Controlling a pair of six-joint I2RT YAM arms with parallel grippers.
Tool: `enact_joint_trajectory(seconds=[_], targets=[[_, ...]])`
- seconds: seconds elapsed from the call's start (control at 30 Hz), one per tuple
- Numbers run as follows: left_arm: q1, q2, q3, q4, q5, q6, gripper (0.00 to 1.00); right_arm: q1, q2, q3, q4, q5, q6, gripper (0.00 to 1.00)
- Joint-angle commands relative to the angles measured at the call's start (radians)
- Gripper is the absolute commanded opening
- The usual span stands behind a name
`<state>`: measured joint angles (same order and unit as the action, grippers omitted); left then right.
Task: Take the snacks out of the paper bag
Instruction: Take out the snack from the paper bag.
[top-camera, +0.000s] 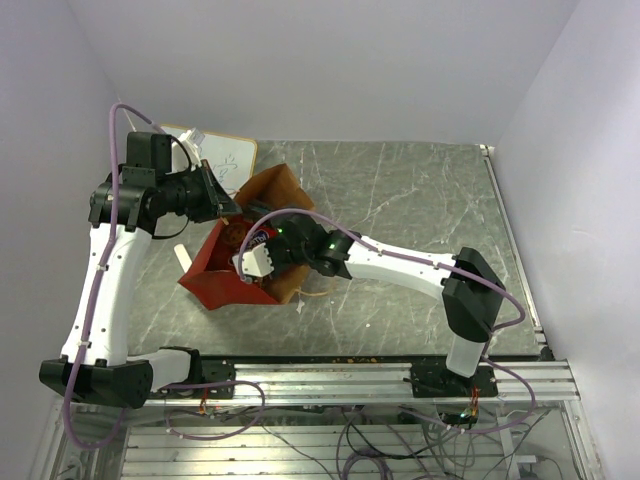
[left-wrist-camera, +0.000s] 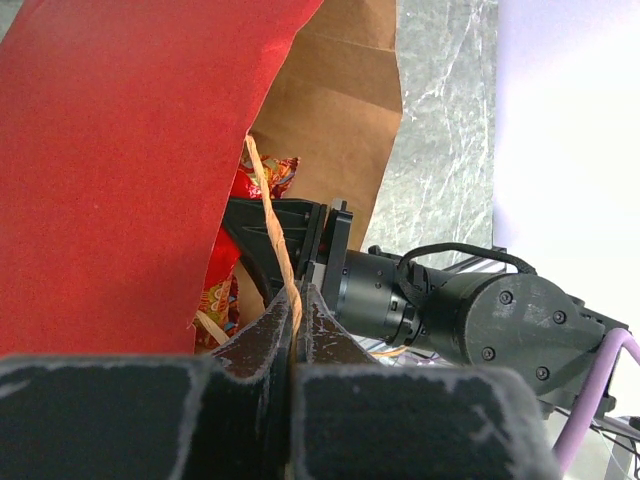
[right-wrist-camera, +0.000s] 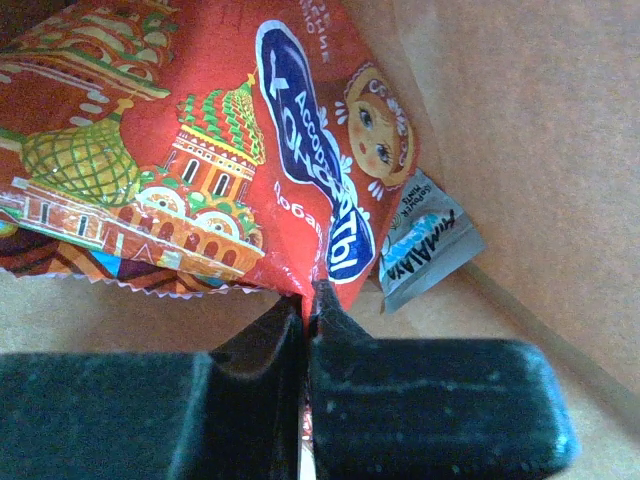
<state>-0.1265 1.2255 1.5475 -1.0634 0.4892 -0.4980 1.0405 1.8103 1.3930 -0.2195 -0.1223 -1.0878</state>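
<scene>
The red paper bag (top-camera: 225, 283) stands upright on the table with its brown kraft mouth (top-camera: 285, 195) held open. My left gripper (top-camera: 222, 205) is shut on a thin tan loop handle (left-wrist-camera: 268, 208) and holds the bag's rim up. My right gripper (top-camera: 262, 245) reaches into the bag and is shut on the edge of the large red crinkly snack bag with a blue logo (right-wrist-camera: 200, 160). A small grey-white wrapper (right-wrist-camera: 425, 240) lies beside it on the kraft inside. The red snack bag also shows in the left wrist view (left-wrist-camera: 262, 180). Other packets are hidden.
A white-faced board with a tan frame (top-camera: 225, 157) lies behind the bag at the back left. The grey marbled table (top-camera: 420, 200) stretches right of the bag. White walls enclose the table. An aluminium rail (top-camera: 350, 375) runs along the near edge.
</scene>
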Motion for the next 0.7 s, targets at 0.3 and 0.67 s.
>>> enact_joint_trajectory(seconds=[0.3,0.67], targets=[[-0.007,-0.040,0.028,-0.006,-0.070,0.005,0.07,-0.011,-0.098,0.079,0.161,0.037,0.123,0.00],[-0.007,-0.043,0.042,-0.018,-0.107,0.009,0.07,-0.017,-0.154,0.126,0.155,0.053,0.120,0.00]])
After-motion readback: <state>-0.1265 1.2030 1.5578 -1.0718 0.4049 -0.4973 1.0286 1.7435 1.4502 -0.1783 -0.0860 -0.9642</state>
